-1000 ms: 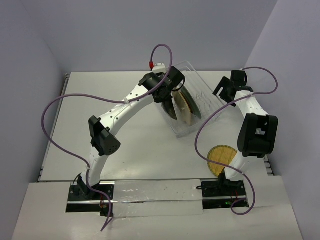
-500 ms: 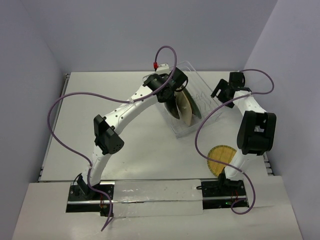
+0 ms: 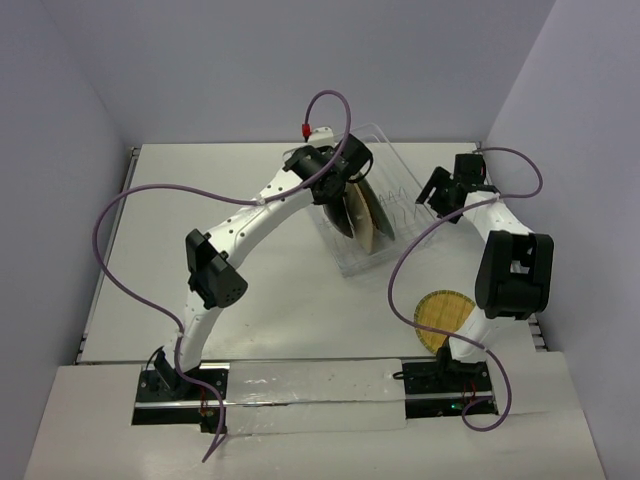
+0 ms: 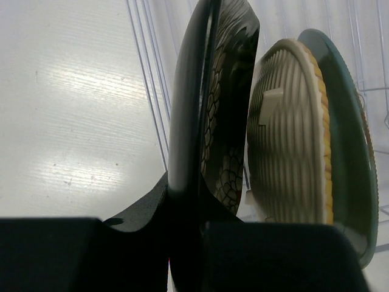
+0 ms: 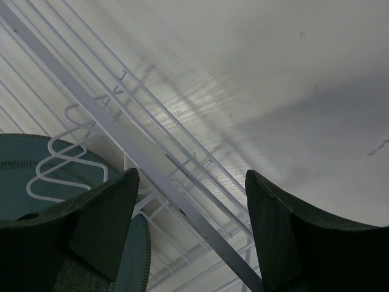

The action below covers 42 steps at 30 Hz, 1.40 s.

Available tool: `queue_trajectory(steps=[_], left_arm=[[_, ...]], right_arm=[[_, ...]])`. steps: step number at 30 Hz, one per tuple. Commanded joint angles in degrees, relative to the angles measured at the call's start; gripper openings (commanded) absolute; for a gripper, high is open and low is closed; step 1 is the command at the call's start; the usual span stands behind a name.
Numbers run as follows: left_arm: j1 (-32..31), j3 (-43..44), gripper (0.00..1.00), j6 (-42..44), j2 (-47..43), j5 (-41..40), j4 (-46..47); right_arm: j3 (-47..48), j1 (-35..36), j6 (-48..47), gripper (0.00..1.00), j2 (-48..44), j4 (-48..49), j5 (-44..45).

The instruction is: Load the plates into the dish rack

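My left gripper (image 3: 338,188) is shut on the rim of the black leaf-pattern plate (image 3: 340,215), which stands on edge in the dish rack (image 3: 415,215). In the left wrist view the gripper (image 4: 187,198) clamps that plate (image 4: 228,121). Beside it stand the tan woven rounded-square plate (image 4: 285,146) and the grey-blue plate (image 4: 355,164). The tan woven round plate (image 3: 445,315) lies flat on the table by the right arm's base. My right gripper (image 3: 440,192) is open over the rack's right rim; its view shows the gripper (image 5: 191,225) astride the rim wire (image 5: 152,173), above the grey-blue plate (image 5: 36,182).
The rack sits diagonally at the table's back centre. Purple cables loop from both arms over the table. The walls close in at the back and both sides. The right arm's elbow (image 3: 512,265) hangs above the round plate.
My right gripper has moved down and left, closer over the rack's right rim. The left gripper has stayed on the black plate, shifting only slightly.
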Motion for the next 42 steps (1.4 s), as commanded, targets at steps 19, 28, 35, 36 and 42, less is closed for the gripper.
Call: queue_trajectory(steps=[19,28,35,36,42], left_arm=[[3.83,3.65,0.0,12.78,-3.84,-7.5,-2.75],[4.7,3.49,0.0,7.98,-2.93,-0.63,1.35],[6.36,1.46,0.0,-2.45,-7.45,-4.02,-0.04],[6.33,0.16,0.0,-3.02,-9.51,-4.49,1.01],[6.04,-0.62,0.0,-3.19,-12.45,-2.82,4.27]], right_arm=[[-3.23,4.7,2.49,0.77,-6.15,4.17,-1.57],[-3.3,4.95,2.32,0.77,-6.17,4.39,-1.65],[-3.3,5.6,2.06,0.77,-6.5,4.44,-0.18],[-3.25,5.58,2.06,0.77,-6.5,4.44,-0.26],[-3.25,5.67,2.01,0.77,-6.76,4.35,-0.1]])
